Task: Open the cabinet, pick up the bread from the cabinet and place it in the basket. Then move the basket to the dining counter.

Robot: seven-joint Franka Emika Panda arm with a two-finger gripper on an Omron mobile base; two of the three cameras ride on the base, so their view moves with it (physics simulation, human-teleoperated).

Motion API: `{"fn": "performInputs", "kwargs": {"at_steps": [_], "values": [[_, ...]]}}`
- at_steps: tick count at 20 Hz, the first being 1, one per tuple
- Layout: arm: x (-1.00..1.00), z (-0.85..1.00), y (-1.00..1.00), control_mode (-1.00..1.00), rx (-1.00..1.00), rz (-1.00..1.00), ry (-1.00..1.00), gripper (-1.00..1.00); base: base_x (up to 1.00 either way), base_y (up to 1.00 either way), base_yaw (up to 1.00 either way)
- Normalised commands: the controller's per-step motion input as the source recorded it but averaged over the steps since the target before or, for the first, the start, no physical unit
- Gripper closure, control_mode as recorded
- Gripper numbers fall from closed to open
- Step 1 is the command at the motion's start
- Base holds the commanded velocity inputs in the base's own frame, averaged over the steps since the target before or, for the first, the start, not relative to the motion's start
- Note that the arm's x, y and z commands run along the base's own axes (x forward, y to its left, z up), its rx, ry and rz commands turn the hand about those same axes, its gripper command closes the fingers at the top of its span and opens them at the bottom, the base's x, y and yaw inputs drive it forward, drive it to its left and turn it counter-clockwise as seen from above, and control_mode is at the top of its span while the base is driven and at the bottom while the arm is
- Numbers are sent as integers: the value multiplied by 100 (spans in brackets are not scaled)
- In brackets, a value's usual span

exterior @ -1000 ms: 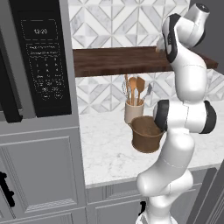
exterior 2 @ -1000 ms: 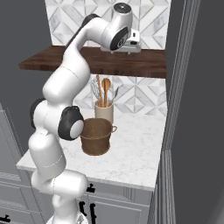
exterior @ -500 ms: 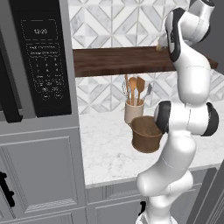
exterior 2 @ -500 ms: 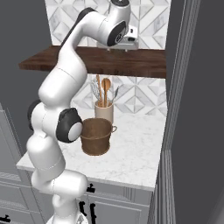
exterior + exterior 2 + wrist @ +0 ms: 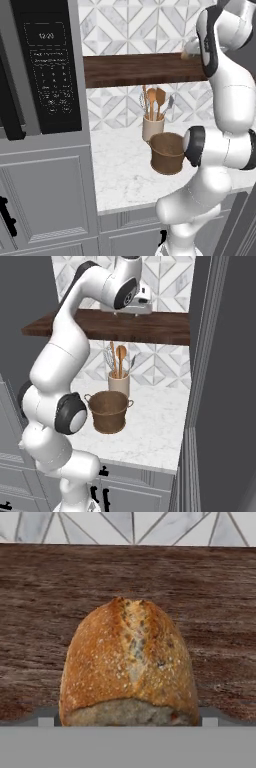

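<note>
Gripper (image 5: pixel 126 310) up over the dark wooden shelf (image 5: pixel 125 328), apparently clamped on the bread (image 5: pixel 128 664), well above the basket (image 5: pixel 109 411) near the worktop's (image 5: pixel 155 433) front edge, presumably for lowering in.

Glossy white rounded arm (image 5: pixel 60 361) segments, dark grey joint caps, bulbous white base column.

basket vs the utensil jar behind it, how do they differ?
The basket is brown, woven and wide, with small side handles; the utensil jar is cream, smooth and narrower. The basket looks empty from the base views; the jar holds wooden spoons. The basket sits nearer the counter's front edge, the jar by the tiled wall. Both stand upright on the marble worktop.
</note>
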Motion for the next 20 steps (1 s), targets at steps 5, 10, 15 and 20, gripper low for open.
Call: {"fn": "performInputs", "kwargs": {"at_steps": [5, 10, 15, 20], "values": [[-100, 0, 24, -100, 0, 0, 0, 100, 0, 0, 0], [-100, -13, 13, -100, 0, 0, 0, 100, 0, 0, 0], [-100, -31, 3, -100, 0, 1, 6, 100, 0, 0, 0], [-97, -52, 6, -100, 0, 4, 23, 100, 0, 0, 0]]}}
